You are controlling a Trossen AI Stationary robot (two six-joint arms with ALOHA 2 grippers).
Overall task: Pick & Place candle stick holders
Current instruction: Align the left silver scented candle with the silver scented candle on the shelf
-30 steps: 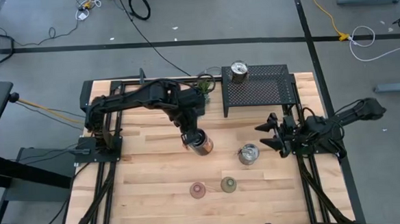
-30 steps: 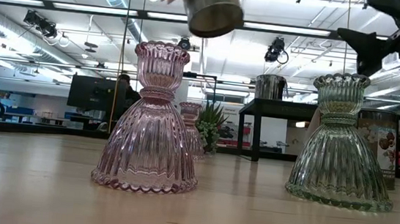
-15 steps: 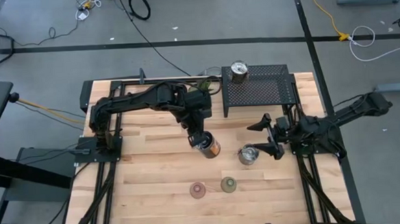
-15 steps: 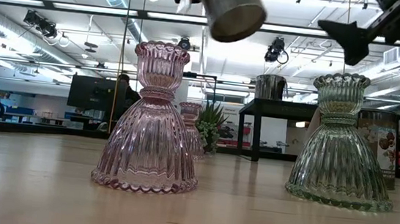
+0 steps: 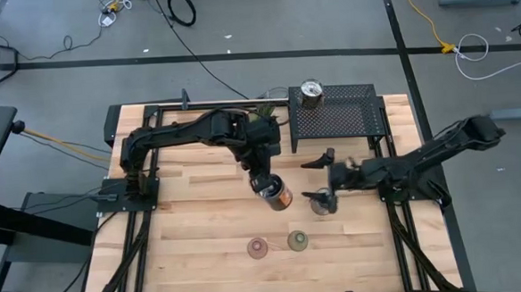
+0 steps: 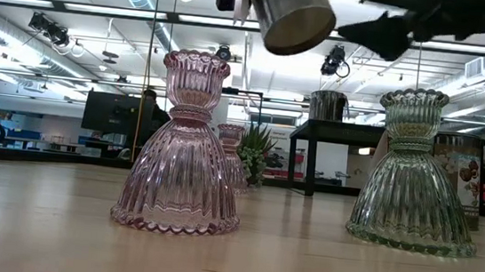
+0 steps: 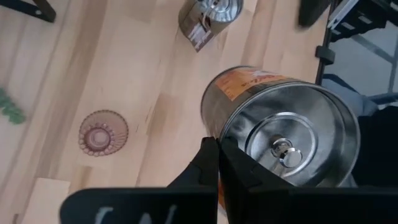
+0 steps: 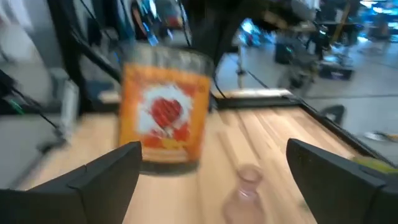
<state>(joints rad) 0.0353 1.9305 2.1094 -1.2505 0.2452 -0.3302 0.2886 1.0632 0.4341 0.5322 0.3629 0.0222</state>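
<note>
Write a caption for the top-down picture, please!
Left gripper lifts a shiny silver cup; open right gripper reaches another.

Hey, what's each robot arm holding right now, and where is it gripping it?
The left gripper holds a silver candle holder by its rim, lifted off the table. The right gripper is open, holding nothing.

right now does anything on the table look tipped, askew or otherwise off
Only the silver holder in the left gripper: it hangs tilted above the table, open end up. The silver holder by the open right gripper and both glass holders stand upright.
</note>
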